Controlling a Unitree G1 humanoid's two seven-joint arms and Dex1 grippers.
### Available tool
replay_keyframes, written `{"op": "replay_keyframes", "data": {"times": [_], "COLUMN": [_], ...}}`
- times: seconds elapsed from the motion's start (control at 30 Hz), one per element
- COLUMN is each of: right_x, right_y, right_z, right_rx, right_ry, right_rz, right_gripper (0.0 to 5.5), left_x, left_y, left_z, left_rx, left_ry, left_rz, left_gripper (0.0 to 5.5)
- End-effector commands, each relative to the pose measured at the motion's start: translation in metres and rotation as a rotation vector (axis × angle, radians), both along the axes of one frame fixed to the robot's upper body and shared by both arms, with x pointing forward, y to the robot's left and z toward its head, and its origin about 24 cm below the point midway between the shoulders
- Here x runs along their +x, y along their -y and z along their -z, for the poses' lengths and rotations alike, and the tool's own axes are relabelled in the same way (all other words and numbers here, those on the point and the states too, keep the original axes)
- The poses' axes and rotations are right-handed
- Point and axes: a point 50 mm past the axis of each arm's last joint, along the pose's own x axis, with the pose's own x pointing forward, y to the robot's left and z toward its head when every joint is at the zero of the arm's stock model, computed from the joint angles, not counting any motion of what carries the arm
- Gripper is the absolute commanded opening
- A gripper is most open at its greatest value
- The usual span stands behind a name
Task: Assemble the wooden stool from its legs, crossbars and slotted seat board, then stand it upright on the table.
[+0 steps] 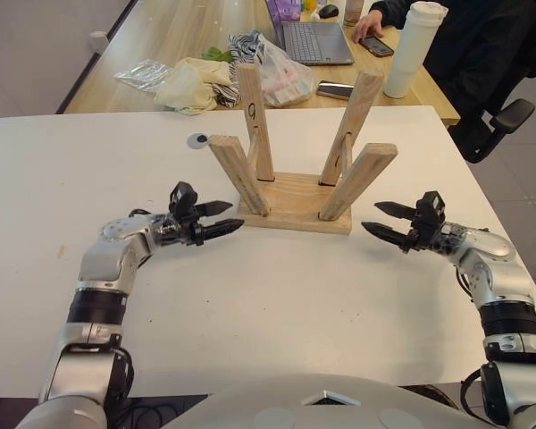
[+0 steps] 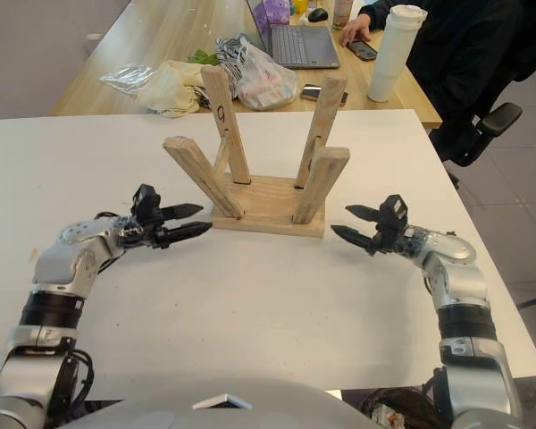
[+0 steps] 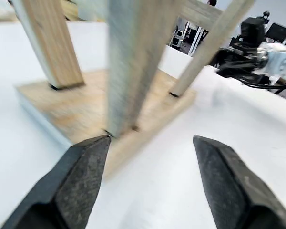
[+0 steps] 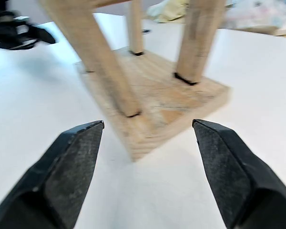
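Observation:
The wooden stool lies upside down on the white table (image 1: 268,313): its seat board (image 1: 295,201) rests flat and several legs (image 1: 255,121) splay upward. My left gripper (image 1: 221,218) hovers open just left of the board's near left corner, fingertips almost at the nearest leg (image 3: 133,62). My right gripper (image 1: 378,219) is open a short way right of the board's near right corner (image 4: 138,138), not touching it. Nothing sits between either pair of fingers.
Behind the white table stands a wooden desk with a laptop (image 1: 313,40), a white tumbler (image 1: 411,49), a phone (image 1: 335,89), plastic bags (image 1: 281,76) and cloths. A small round disc (image 1: 196,140) lies on the white table behind the stool.

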Motion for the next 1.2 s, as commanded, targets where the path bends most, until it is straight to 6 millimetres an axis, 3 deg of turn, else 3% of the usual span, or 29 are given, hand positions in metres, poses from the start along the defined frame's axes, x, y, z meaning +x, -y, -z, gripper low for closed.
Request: {"op": "replay_keyframes", "data": {"times": [0.03, 0.1, 0.17, 0.37, 0.5, 0.6, 0.7, 0.8, 0.9, 0.93, 1.2], "right_x": [0.014, 0.022, 0.027, 0.029, 0.026, 0.013, -0.008, 0.001, 0.021, 0.027, 0.049], "right_y": [-0.030, -0.042, -0.049, -0.050, -0.051, -0.056, -0.062, -0.062, -0.063, -0.063, -0.048], "right_z": [-0.003, -0.003, -0.004, -0.003, -0.008, -0.022, -0.046, -0.069, -0.078, -0.081, -0.107], "right_rx": [0.005, 0.026, 0.040, 0.051, 0.105, 0.246, 0.349, 0.472, 0.506, 0.518, 0.588], "right_ry": [0.016, 0.026, 0.032, 0.028, -0.007, -0.141, -0.317, -0.450, -0.485, -0.493, -0.521], "right_rz": [-0.062, -0.063, -0.066, -0.083, -0.104, -0.099, -0.103, 0.020, 0.170, 0.205, 0.306], "right_gripper": [3.41, 3.44, 3.11, 2.19, 1.83, 1.83, 1.83, 1.83, 1.83, 2.20, 3.26], "left_x": [0.018, 0.024, 0.029, 0.034, 0.011, -0.019, -0.034, -0.009, 0.016, 0.020, 0.042], "left_y": [0.020, 0.027, 0.030, 0.035, 0.046, 0.042, 0.029, 0.004, -0.019, -0.022, -0.046], "left_z": [0.008, 0.009, 0.009, 0.006, -0.008, -0.030, -0.042, -0.049, -0.046, -0.046, -0.054], "left_rx": [0.015, 0.004, 0.002, -0.027, -0.162, -0.289, -0.290, -0.220, -0.186, -0.187, -0.287], "left_ry": [0.026, 0.027, 0.032, 0.041, -0.030, -0.146, -0.260, -0.385, -0.437, -0.444, -0.474], "left_rz": [0.052, 0.078, 0.092, 0.136, 0.317, 0.413, 0.322, 0.057, -0.139, -0.165, -0.290], "left_gripper": [3.18, 2.83, 2.50, 1.69, 1.49, 1.31, 1.06, 0.99, 0.97, 1.34, 2.36]}}
